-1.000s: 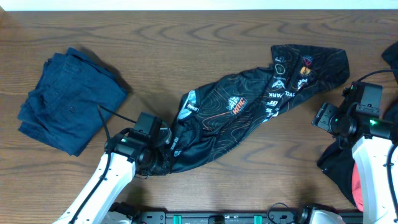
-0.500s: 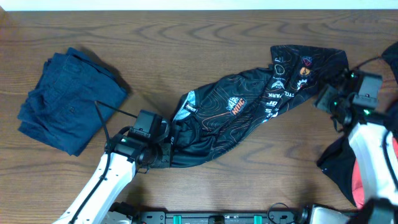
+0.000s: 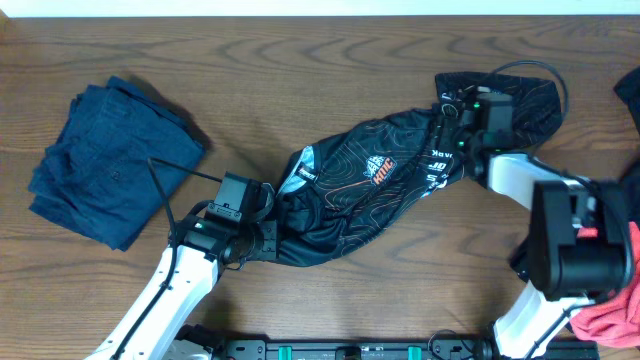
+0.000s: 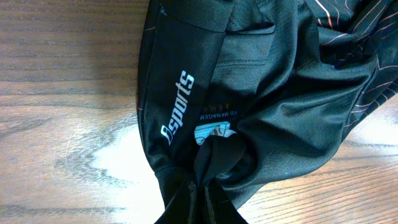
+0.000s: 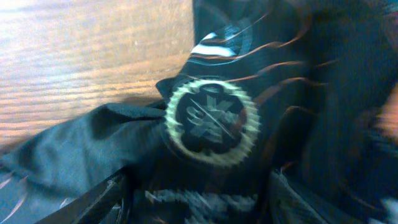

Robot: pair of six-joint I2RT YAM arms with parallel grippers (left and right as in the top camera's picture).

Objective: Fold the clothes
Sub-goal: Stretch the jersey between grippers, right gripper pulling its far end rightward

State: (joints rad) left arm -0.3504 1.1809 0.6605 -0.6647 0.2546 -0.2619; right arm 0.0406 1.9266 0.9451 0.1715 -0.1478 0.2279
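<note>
Between the left claw's (image 3: 265,237) closed fingers sits a bunched edge of the black jersey (image 3: 350,195). The right claw (image 5: 199,196) hovers low over the jersey's far end, fingers spread wide apart.

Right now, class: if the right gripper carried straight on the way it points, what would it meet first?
The black jersey: its round toothed logo lies directly ahead of the open right gripper. How near it is stays unclear, since the view is blurred.

Dark wood-grain table (image 3: 300,70), pale strip (image 3: 300,6) along its far edge.
</note>
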